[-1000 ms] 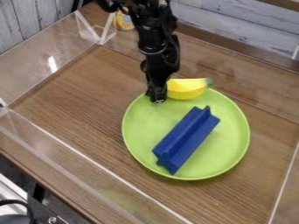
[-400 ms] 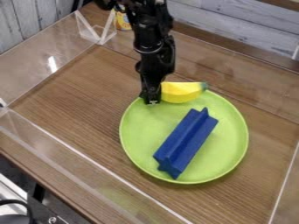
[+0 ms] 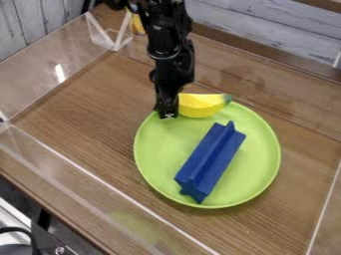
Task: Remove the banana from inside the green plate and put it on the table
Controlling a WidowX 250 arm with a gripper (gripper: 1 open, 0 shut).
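Banana shifts left with the gripper at the plate's upper edge

The black gripper (image 3: 167,108) reaches down from the top of the frame, its fingertips low at the left end of the banana (image 3: 202,105), just above the middle of the picture. Its fingers are mostly closed, with the banana's left end held between them; the exact gap is hard to make out, dark on dark. Compared with a second ago, the gripper is farther to the left, and the banana has followed it the same way, which fits a grip on that end.

The banana lies at the upper edge of the green plate (image 3: 151,156), its greenish tip pointing right. Whether its underside touches the plate cannot be told from this angle. About as much of its yellow side shows to the right of the fingers as in the earlier frame.

The plate, right of centre and in the lower half of the frame, has also slid slightly left. On it lies the long blue block (image 3: 210,162), slanting from upper right to lower left; it has moved left a little too, in much the same pose. The brown wooden table (image 3: 80,112) spreads around the plate, with a clear wall (image 3: 100,194) along the lower left.
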